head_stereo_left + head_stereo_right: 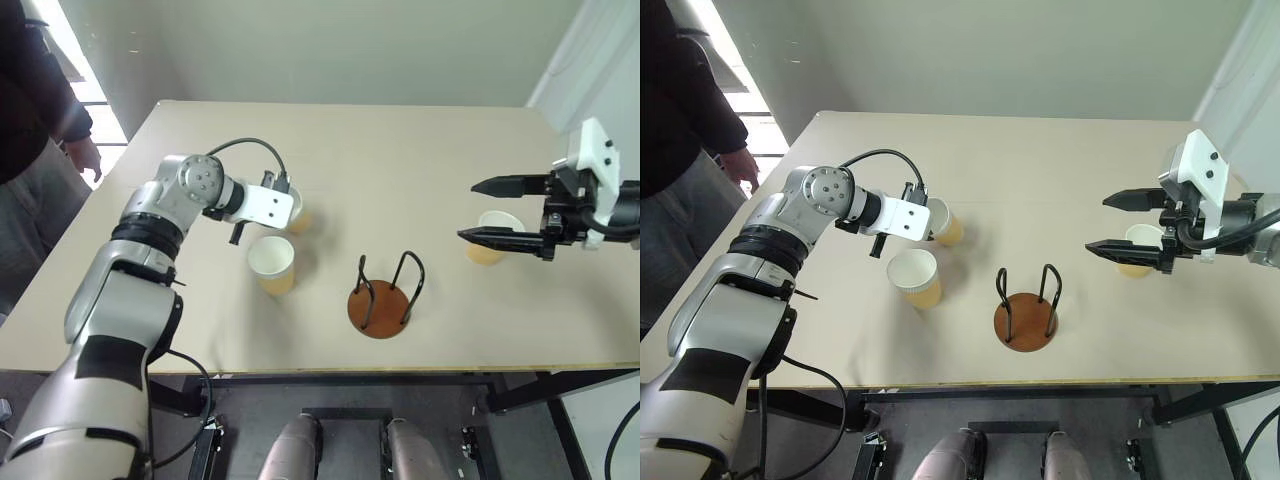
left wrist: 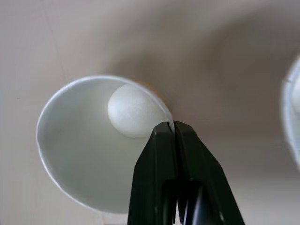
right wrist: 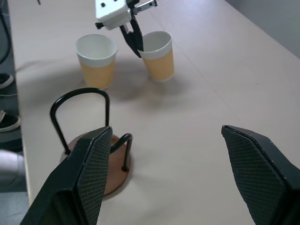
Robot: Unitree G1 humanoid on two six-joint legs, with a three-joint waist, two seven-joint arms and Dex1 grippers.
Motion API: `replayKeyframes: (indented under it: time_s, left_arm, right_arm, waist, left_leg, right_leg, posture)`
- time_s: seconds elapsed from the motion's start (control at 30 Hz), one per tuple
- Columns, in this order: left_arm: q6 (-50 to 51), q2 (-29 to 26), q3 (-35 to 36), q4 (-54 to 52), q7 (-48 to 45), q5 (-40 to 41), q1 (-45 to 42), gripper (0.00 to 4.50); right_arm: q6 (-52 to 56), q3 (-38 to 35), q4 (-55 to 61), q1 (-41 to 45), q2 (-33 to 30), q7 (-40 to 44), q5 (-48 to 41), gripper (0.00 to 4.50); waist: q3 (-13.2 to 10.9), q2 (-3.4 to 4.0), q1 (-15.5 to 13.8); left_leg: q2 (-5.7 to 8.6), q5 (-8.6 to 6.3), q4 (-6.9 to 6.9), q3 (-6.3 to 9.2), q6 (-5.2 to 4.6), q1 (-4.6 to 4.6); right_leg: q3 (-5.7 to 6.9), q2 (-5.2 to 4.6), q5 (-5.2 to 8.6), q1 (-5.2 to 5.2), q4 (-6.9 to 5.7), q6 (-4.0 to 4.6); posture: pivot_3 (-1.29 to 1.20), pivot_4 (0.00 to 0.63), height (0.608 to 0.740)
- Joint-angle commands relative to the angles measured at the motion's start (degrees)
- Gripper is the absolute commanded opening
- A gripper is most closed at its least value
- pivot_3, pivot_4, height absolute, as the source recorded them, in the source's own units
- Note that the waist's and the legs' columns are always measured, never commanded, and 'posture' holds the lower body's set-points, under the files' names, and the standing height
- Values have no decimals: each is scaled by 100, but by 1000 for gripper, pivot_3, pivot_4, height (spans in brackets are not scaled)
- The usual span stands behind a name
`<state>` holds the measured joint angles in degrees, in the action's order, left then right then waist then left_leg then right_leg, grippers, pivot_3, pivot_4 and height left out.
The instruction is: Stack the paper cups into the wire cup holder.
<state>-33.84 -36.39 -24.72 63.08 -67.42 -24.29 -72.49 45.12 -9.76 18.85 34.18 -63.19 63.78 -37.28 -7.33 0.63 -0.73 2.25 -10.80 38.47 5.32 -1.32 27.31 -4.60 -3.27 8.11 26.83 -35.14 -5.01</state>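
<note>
A beige table (image 1: pixel 400 160) is seen from above, with three paper cups and the wire cup holder (image 1: pixel 383 296) set out on it. The holder is parked near the front edge, roughly in the middle: a reddish-brown disc base with two black wire loops standing upright, nothing stacked in it yet.

The far left cup (image 3: pixel 158 55) is pinched at its rim by the left gripper (image 2: pixel 171 129). In the left wrist view the two black fingers (image 2: pixel 157 159) are pressed together with the thin white rim caught between them, so that gripper is clamped tight on the cup wall. The cup is upright on the table, white inside, tan-yellow outside.

A second cup (image 1: pixel 272 264) is standing just nearer and a bit left of the gripped one, close by but not touching it, and left of the holder.

The third cup (image 1: pixel 1137 250) is over on the right side, well apart from the other two. It's partly covered by the right gripper (image 1: pixel 490 210), which is held above the table with its fingers spread wide and nothing between them, pointing toward the left.

At the far left edge, a person in dark clothing (image 1: pixel 30 90) is stood beside the table, one hand (image 1: pixel 85 155) hanging down.
</note>
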Motion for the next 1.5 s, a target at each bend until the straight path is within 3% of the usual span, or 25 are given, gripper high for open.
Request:
replayKeyframes:
  time_s: [0.03, 0.3, 0.53, 0.77, 1.1, 1.5]
  left_arm:
    - [-68, -56, 60, 32, -152, 36, -291, 51]
    - [26, -147, 163, 127, -769, 198, -605, 51]
    - [618, -167, 464, 184, -2433, 996, -1399, 51]
    - [1184, -165, -506, -104, -2508, 2288, -2117, 51]
    - [2571, -613, -2277, -1951, -2508, 5080, -2432, 51]
    - [3106, -659, -3455, -2673, -2508, 6461, -3349, 51]
  right_arm:
    - [-191, -235, 51, 15, -194, 174, -24, 3780]
    - [-216, -200, -88, 223, -200, 166, -26, 3780]
    - [-340, -436, -90, 40, -450, 565, -115, 3780]
    - [-602, -787, 96, -466, -592, 994, -241, 3780]
    - [-996, -1055, 178, -918, -399, 1514, -692, 3780]
    - [-709, -1004, -104, -657, -777, 1896, -1001, 3780]
  waist:
    - [0, 0, -1]
    - [0, 0, 4]
    - [0, 0, -16]
    - [-3, 6, -24]
    - [-5, 6, -23]
    - [-5, 8, -31]
  left_leg:
    - [1, 0, 1, -1, 0, 0]
    - [-1, 1, 5, -1, -1, -2]
    - [4, -1, 8, -2, -4, 22]
    - [-3, -18, 27, -9, -17, 66]
    - [0, -32, 63, -42, -29, 76]
    - [0, -19, 74, -56, -47, 54]
  right_leg:
    - [3, 3, 0, 0, 0, 0]
    - [-3, 2, -1, 0, -5, 2]
    - [7, 6, -1, 11, 6, 2]
    - [4, -11, 3, 40, 10, -4]
    - [7, 10, -6, 39, 6, -33]
    - [-21, -16, -18, 1, 20, -44]
  posture:
    - [0, 150, 740]
    - [0, 150, 740]
    - [0, 150, 740]
    - [0, 150, 740]
    - [0, 150, 740]
    - [0, 150, 740]
